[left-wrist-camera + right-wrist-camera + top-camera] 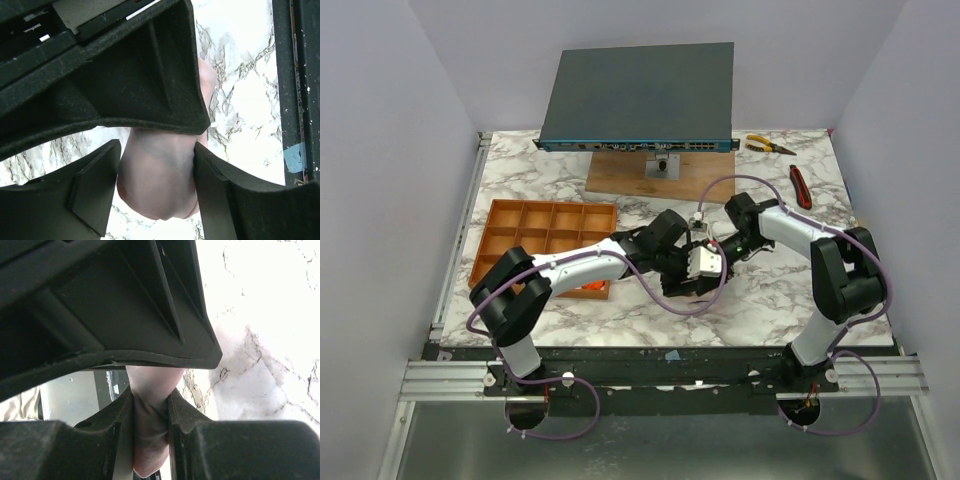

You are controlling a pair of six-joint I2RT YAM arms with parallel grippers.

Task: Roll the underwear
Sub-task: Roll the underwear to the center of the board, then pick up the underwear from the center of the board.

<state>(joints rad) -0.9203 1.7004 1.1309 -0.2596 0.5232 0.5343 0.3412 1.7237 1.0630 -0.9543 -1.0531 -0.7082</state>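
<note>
Pink soft underwear lump (159, 187) gripped by R tool, L tool part open around it.

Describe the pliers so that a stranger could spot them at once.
On the marble table, find the far right corner, beside the dark flat box. The pliers lie there, yellow-handled, unlike the red-handled tool lying nearer.

You have plain pale walls (380, 120) on three sides of your evenly lit, white marble-patterned table (515, 170), and a grey metal sheet (650, 450) below its near edge.
</note>
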